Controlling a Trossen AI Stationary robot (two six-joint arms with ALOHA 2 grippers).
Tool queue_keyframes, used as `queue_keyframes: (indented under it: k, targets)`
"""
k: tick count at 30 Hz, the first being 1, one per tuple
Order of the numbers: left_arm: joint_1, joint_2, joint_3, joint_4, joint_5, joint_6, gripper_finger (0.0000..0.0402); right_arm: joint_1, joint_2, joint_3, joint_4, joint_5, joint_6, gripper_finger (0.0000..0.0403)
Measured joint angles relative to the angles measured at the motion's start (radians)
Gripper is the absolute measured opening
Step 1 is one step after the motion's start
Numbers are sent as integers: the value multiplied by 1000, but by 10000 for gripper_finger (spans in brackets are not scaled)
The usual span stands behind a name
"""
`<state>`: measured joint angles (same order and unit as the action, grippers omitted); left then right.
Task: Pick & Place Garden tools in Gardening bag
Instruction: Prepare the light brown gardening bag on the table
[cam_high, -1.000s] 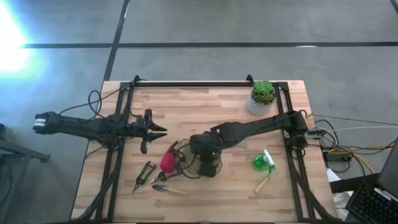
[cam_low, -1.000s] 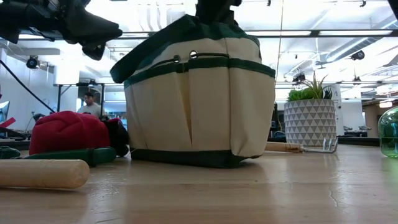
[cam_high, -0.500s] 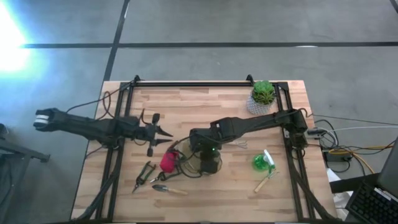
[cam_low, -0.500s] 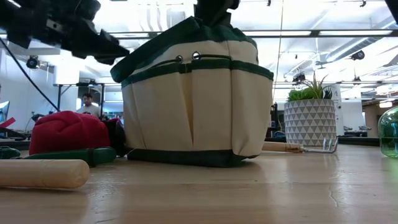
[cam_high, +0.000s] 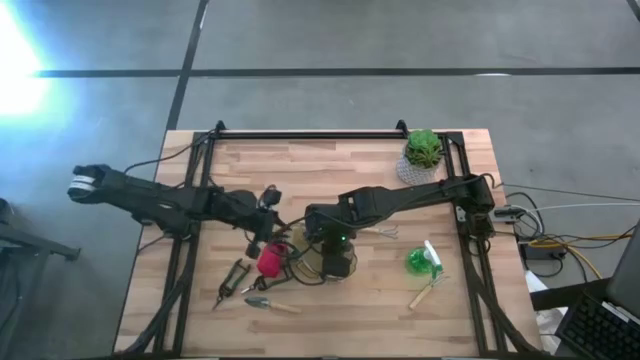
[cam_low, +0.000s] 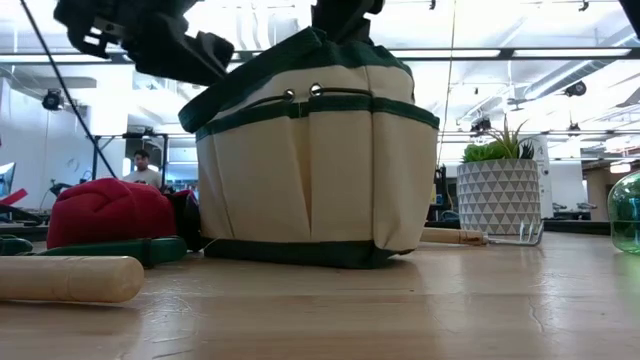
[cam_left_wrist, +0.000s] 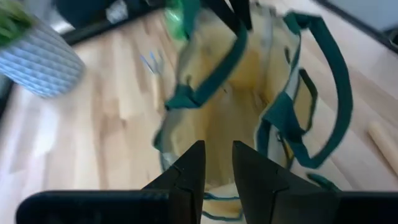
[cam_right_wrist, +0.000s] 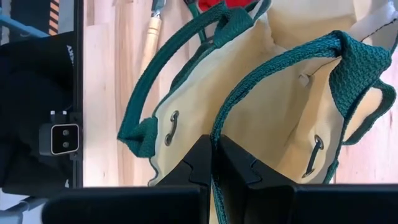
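The beige gardening bag (cam_high: 338, 262) with green trim stands on its base at mid-table; it also shows in the low view (cam_low: 315, 160). My right gripper (cam_high: 325, 238) is over it, shut on a green handle. My left gripper (cam_high: 275, 222) hovers just left of the bag, empty, its fingers (cam_left_wrist: 189, 171) a narrow gap apart, looking into the bag's mouth (cam_left_wrist: 236, 93). A red-and-black piece (cam_high: 270, 260), dark pruners (cam_high: 232, 282) and a wooden-handled trowel (cam_high: 272, 304) lie left of the bag. The green spray bottle (cam_high: 418, 262) and a wooden-handled tool (cam_high: 425, 293) lie to its right. My right gripper pinches one green handle strap (cam_right_wrist: 216, 134) of the bag between its two fingers, coming from above and pointing down. The strap is drawn up above the rim (cam_low: 340, 25). The bag stays upright with its base on the table.
A green plant in a white pot (cam_high: 422, 155) stands at the far right. Another wooden-handled fork (cam_high: 380, 232) lies behind the bag. Black frame rails run along the table's left, right and far edges. A person shows far off in the room (cam_low: 145, 168).
My left gripper has gone toward the table's right edge, toward the bag, and has turned about its wrist on the way. It now stands close to the bag's left side. My right gripper keeps its hold on the handle.
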<state>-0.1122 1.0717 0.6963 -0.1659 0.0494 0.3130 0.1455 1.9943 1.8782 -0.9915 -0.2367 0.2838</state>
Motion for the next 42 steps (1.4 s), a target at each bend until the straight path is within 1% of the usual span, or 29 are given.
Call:
queue_keyframes:
  k: [2,4,10,11,19,24,29,39,42]
  targets:
    - [-16,30,37,-55,0,0,79,0,-4,0,0,0,0,8]
    - [-33,54,68,-70,0,3,70,0,-6,0,1,0,-1,8]
    - [-67,110,119,-59,3,54,10,0,-11,0,7,3,-1,8]
    - [-68,121,123,-47,3,55,6,0,-12,0,8,3,-1,8]
    - [-69,206,123,60,3,48,3,0,-12,0,10,3,-2,8]
    - [-71,237,127,104,3,22,2,0,-12,0,9,3,-3,8]
    - [-79,267,124,189,17,5,1,0,-12,-1,11,3,-7,8]
    - [-83,330,141,230,16,-26,1,0,-12,-1,12,2,-7,8]
    - [-84,345,142,266,15,-26,1,0,-12,-1,12,1,-7,8]
